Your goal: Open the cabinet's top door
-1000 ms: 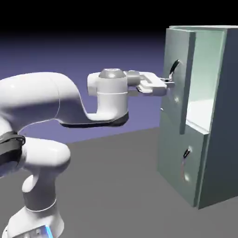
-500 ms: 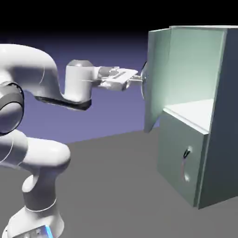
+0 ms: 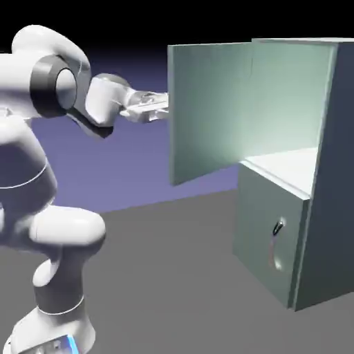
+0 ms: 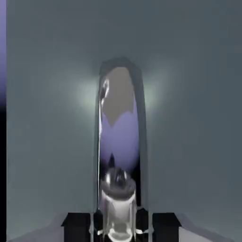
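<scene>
I see the cabinet point(image 3: 325, 173) with its upper compartment exposed; nothing visible inside. The top door point(image 3: 207, 110), a flat grey-green panel, stands swung wide directly ahead of the gripper point(image 3: 160, 110). Gripper is clamped on the curved, reflective silver handle point(image 4: 119, 142). The lower door point(image 3: 266, 231) sits below, closed.

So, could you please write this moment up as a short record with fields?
cabinet: upright, upper compartment exposed, nothing seen on the visible part of its pale shelf
top door: swung wide open, inner face toward the exterior view
handle: silver bar, in the pincer's grip
pincer: shut on the handle, at the door's outer face
lower door: closed
</scene>
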`<move>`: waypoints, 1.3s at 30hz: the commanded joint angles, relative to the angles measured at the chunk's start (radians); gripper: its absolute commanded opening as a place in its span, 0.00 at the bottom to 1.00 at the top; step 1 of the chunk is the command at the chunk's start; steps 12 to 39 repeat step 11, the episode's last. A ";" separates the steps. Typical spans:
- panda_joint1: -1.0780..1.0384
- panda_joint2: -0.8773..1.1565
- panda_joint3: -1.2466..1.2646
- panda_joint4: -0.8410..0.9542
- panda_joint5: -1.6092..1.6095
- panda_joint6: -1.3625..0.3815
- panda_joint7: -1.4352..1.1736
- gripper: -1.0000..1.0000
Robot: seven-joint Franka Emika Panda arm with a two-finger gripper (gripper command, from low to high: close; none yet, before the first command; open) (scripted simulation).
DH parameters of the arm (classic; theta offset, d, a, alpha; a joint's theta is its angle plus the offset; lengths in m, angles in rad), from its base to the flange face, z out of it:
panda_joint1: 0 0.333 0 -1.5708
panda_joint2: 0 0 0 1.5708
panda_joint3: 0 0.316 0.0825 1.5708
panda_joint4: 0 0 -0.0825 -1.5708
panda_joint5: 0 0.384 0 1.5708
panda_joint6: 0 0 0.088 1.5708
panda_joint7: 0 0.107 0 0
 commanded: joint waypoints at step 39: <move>-0.002 0.294 0.018 0.336 0.141 -0.232 0.056 1.00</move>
